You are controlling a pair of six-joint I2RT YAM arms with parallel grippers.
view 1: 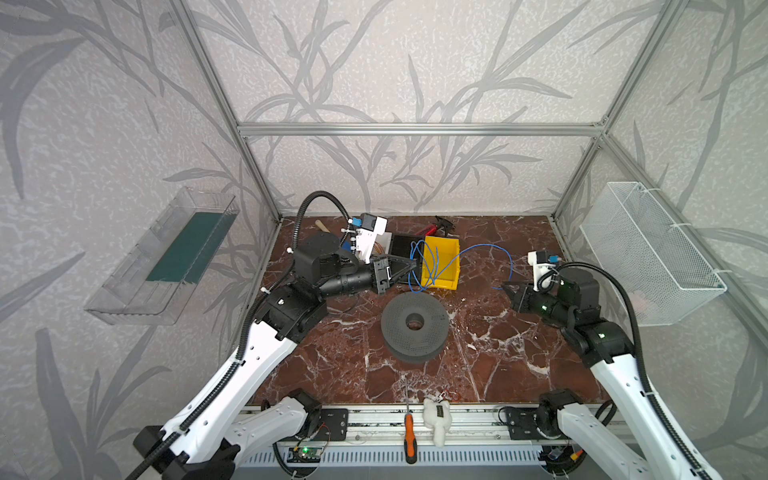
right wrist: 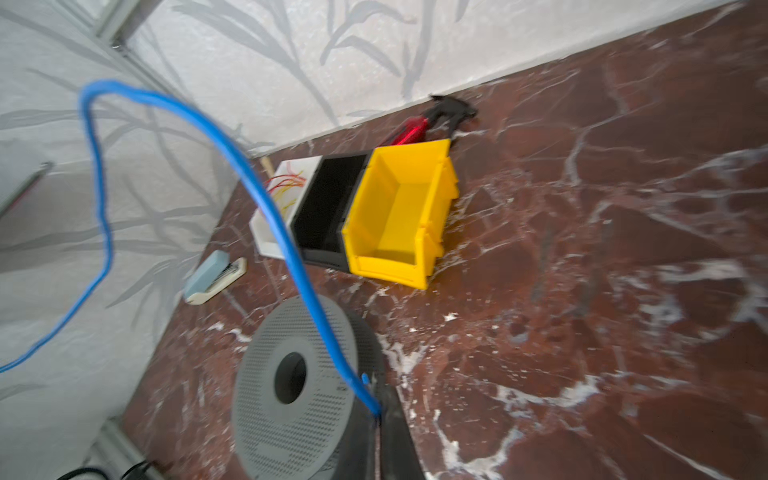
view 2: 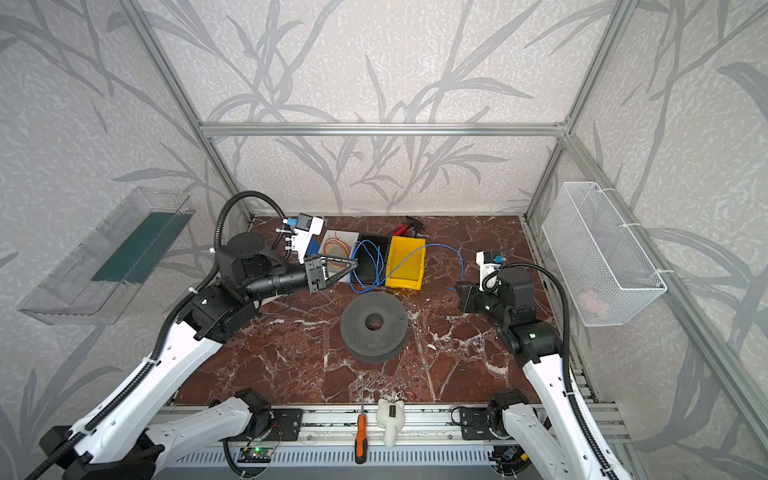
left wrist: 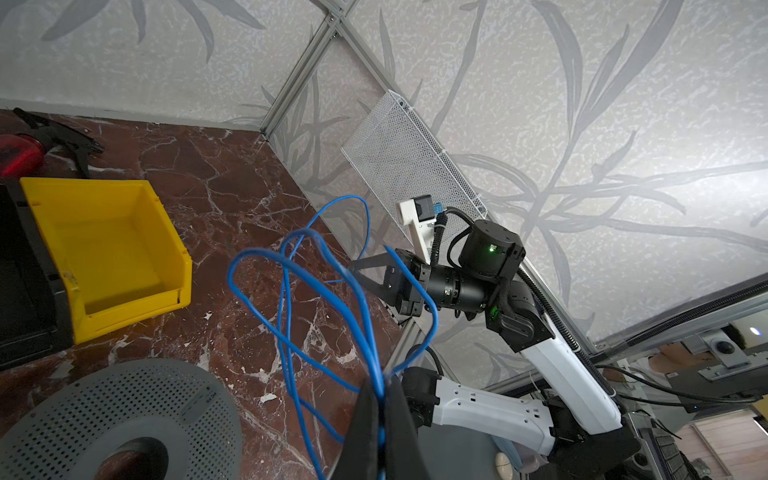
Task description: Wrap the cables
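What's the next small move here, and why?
Probably carry the right end effector toward the left end effector: left pinches gathered loops, right pinches the free end, and the blue cable arcs slack between them, ready to form another loop.

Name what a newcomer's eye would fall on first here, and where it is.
The bright-blue cable stands out first: it arcs in the air over the table's far half, loops pinched in the left arm's jaws, its end in the right arm's jaws. Next come the yellow bin at the back and the grey perforated spool at the table's middle.
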